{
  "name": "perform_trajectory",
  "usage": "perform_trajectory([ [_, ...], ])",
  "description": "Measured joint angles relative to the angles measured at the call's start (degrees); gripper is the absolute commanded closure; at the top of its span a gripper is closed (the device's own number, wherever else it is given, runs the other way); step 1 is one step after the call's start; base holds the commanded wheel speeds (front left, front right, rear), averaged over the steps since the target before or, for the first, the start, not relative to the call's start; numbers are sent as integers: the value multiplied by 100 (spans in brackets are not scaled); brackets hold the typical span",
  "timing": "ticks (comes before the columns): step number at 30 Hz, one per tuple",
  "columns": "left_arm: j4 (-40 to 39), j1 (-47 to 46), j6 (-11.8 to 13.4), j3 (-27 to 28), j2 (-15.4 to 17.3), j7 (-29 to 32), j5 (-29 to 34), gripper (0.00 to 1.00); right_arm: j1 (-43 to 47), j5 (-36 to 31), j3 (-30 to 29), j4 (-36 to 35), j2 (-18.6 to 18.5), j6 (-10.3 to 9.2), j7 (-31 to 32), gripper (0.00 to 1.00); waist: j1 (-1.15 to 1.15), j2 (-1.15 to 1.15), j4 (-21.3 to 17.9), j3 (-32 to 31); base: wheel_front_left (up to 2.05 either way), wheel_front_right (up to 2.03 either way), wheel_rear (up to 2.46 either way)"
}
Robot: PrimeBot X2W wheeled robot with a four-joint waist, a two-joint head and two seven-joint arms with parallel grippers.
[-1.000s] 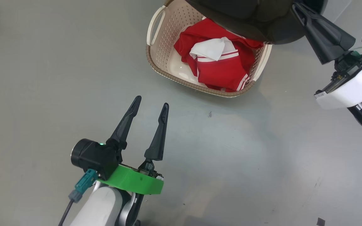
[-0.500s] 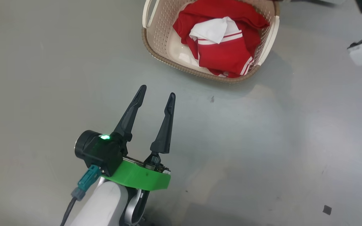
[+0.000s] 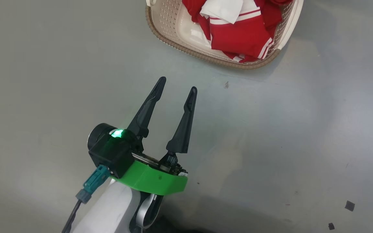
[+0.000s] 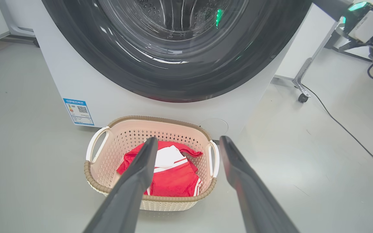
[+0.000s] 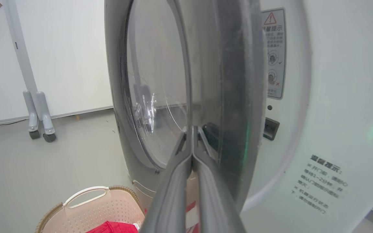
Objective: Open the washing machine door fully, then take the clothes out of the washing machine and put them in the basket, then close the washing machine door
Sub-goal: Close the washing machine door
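Observation:
My left gripper [image 3: 177,84] hangs open and empty over the grey floor, short of the basket [image 3: 186,51]. In the left wrist view it [image 4: 188,141] points at the cream basket [image 4: 160,198], which holds the red and white clothes [image 4: 173,181] in front of the white washing machine [image 4: 76,81]. The washing machine door [image 4: 173,84] shows its black rim and glass. My right gripper [image 5: 192,129] is shut on nothing, its tips against the edge of the door [image 5: 154,97], which stands ajar from the machine's front. Clothes [image 3: 238,32] fill the basket's right half.
A wheeled stand leg [image 4: 303,95] and a black cable [image 4: 345,126] lie on the floor right of the machine. Grey castor legs [image 5: 39,113] stand by the far wall. Small dark scraps [image 3: 349,205] mark the floor. My right arm [image 4: 364,19] is beside the door.
The head camera has swung, so the basket has slid to the picture's top edge and the door and right arm have left it. Both grippers keep their states.

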Motion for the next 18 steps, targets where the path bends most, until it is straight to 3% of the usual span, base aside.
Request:
perform_trajectory([
  [10, -120, -187, 52, -126, -14, 0, -200, 0, -965, -18, 383, 180, -218, 1, 324, 100, 0, 0, 203, 364, 0, 0, 0],
  [18, -137, -264, 92, -165, -20, 0, -308, 0, -1370, -11, 265, 643, -223, 46, 321, 100, 0, 0, 333, 493, 0, 0, 0],
])
